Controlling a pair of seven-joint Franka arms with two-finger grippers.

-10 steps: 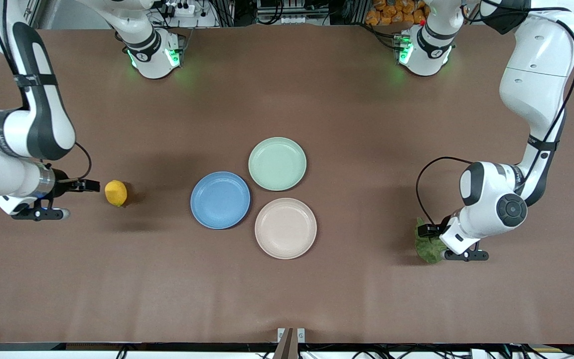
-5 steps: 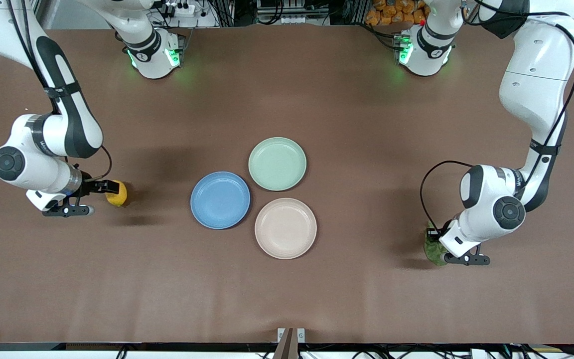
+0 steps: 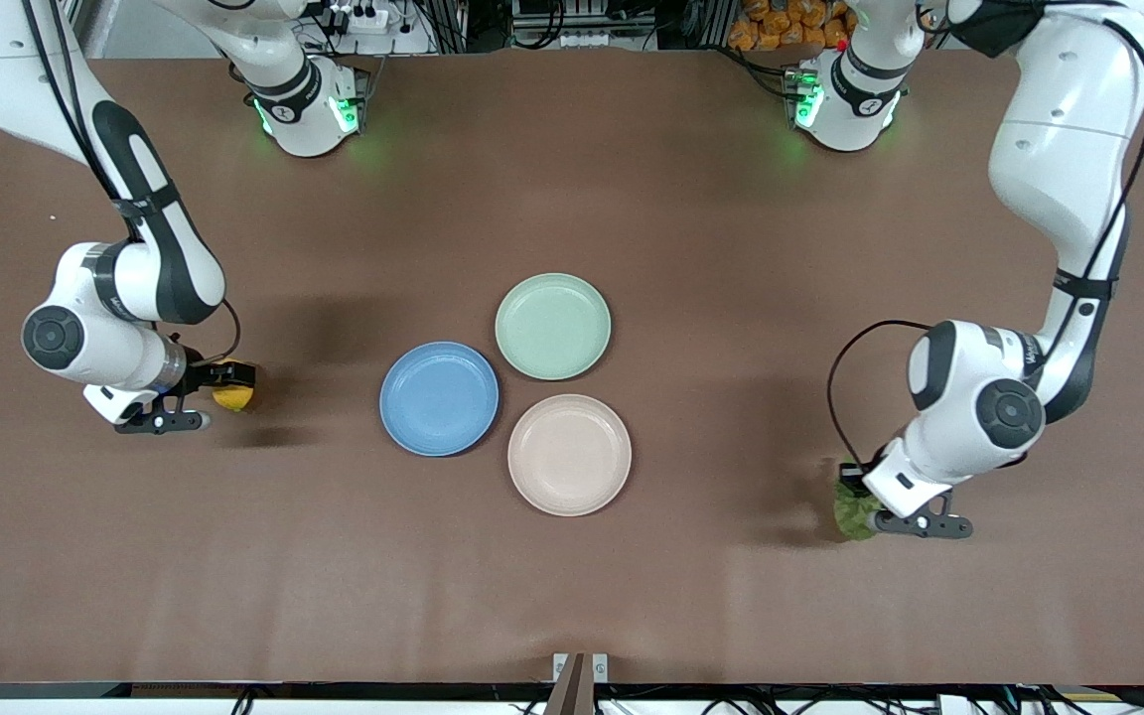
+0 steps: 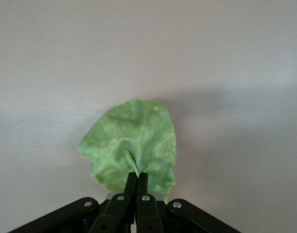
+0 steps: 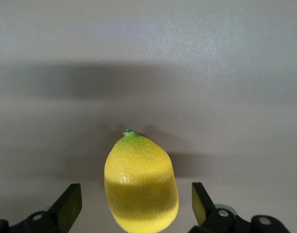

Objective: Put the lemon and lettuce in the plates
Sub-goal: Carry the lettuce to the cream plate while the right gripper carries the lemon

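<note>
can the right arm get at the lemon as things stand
Probably yes. The right end effector is open, with a finger on each side of the lemon, which sits on the bare table with nothing near it. It has not yet closed.

A mint-green plate (image 3: 552,326) sits empty near the middle of a brown table (image 3: 572,596), the farthest from the front camera in a cluster of three dishes. A small metal bracket (image 3: 579,667) is fixed at the table's nearest edge.
</note>
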